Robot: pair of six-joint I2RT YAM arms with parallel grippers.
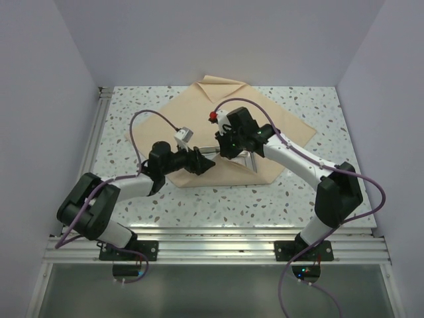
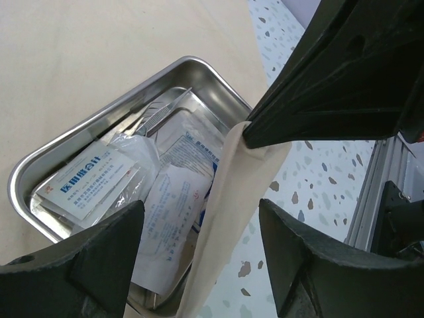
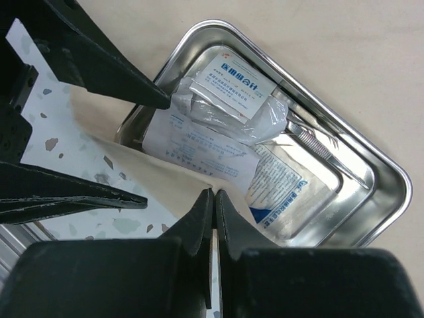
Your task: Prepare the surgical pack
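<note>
Pinching a raised corner of the wrap sheet (image 2: 228, 192), the right gripper (image 3: 213, 196) has its fingers clamped flat together on the cloth, while the left gripper (image 2: 199, 213) stands with fingers parted, straddling the hanging fold without gripping it. Directly below, the steel tray (image 2: 205, 69) sits on the flat part of the sheet, spread over the table (image 1: 318, 192), and holds white sachets (image 2: 93, 179) and thin tweezers (image 2: 162, 114). Assessment: the sheet is light, limp and likely to slip from a shallow pinch, so hold it well inside a corner or folded edge; the tray is rigid, its contents loose.
</note>
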